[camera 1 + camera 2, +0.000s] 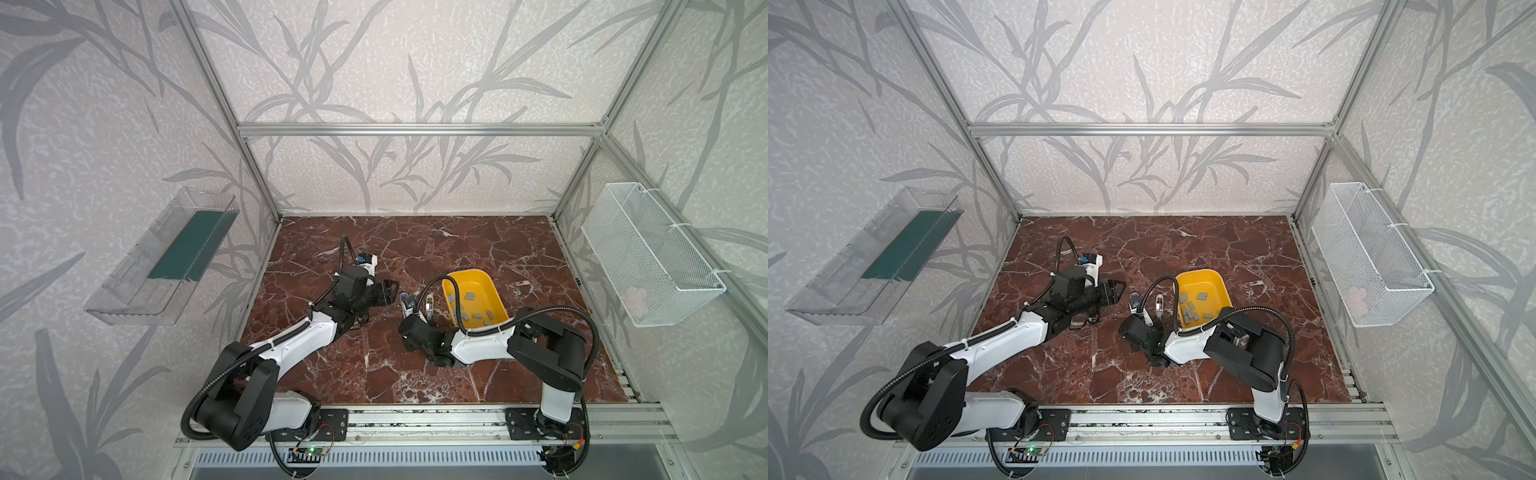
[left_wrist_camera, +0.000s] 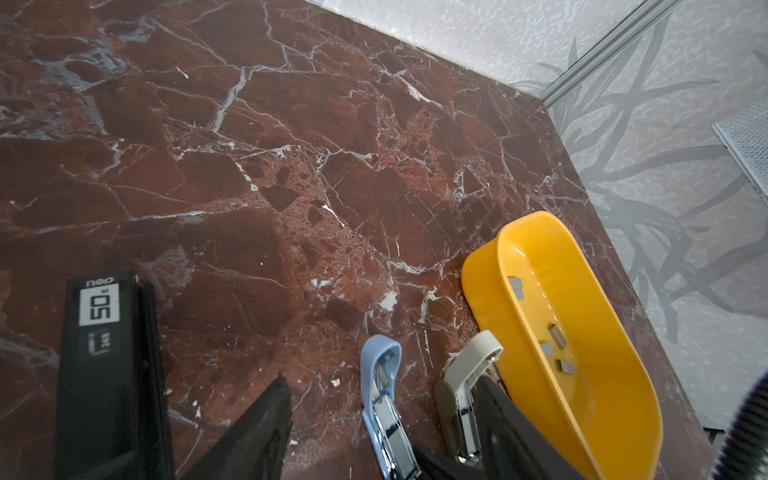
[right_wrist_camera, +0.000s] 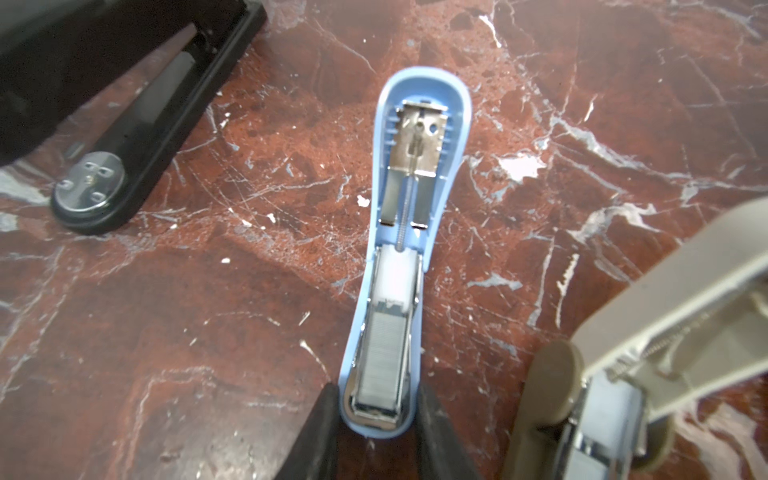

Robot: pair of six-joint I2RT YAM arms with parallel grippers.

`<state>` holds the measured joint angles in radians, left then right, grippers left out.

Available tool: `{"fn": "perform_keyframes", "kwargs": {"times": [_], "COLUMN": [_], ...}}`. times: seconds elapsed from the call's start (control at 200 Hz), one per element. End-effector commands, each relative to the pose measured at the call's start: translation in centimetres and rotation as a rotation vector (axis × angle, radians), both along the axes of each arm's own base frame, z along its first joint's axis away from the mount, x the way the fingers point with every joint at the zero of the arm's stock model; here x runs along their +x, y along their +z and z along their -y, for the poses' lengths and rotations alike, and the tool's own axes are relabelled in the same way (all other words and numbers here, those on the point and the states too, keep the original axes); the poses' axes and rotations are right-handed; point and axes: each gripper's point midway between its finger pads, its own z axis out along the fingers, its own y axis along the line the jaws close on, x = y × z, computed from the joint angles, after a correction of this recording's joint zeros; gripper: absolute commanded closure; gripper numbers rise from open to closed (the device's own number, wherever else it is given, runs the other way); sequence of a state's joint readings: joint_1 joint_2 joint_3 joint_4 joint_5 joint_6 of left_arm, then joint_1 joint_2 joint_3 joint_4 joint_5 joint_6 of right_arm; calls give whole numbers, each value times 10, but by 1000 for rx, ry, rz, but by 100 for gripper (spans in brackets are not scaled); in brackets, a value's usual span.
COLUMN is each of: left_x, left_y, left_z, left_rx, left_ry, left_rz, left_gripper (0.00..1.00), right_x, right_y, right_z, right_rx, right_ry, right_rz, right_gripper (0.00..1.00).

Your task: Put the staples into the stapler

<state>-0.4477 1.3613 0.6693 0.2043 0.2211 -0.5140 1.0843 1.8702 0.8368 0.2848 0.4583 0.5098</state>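
Note:
A blue stapler lies opened flat on the marble, with a strip of staples in its channel. My right gripper is shut on its front end, one black finger against each side. A beige stapler, also opened, lies beside it, next to the yellow tray that holds several loose staples. My left gripper stands open and empty just left of the blue stapler. A black stapler lies by the left arm.
A white wire basket hangs on the right wall and a clear plastic bin on the left wall. The aluminium frame rail runs along the table's front edge. Bare marble stretches behind the staplers.

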Motion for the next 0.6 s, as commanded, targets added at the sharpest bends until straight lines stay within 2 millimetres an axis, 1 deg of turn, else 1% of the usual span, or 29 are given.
{"fn": "perform_keyframes", "kwargs": {"times": [0.0,0.175,0.28,0.39,0.485,0.525,0.57,0.595], "left_x": [14,21,24,27,28,28,28,28], "left_y": [0,-14,-22,-25,-27,-26,-24,-23], "left_z": [-1,3,6,15,17,15,12,11], "left_rx": [-18,-23,-29,-58,-66,-62,-57,-55], "left_ry": [35,34,27,3,-3,7,19,23], "left_rz": [-3,-29,-44,-55,-58,-53,-44,-40], "left_gripper": [33,35,40,41,40,40,39,39], "right_x": [-14,-15,-17,-18,-17,-16,-16,-15], "right_y": [-24,-25,-26,-25,-26,-25,-23,-22], "right_z": [18,17,16,15,15,17,19,21], "right_rx": [-63,-57,-49,-38,-38,-43,-42,-41], "right_ry": [60,116,141,145,142,132,114,103], "right_rz": [-31,18,30,33,32,33,34,34], "right_gripper": [77,77,77,77,77,73,65,64]}}
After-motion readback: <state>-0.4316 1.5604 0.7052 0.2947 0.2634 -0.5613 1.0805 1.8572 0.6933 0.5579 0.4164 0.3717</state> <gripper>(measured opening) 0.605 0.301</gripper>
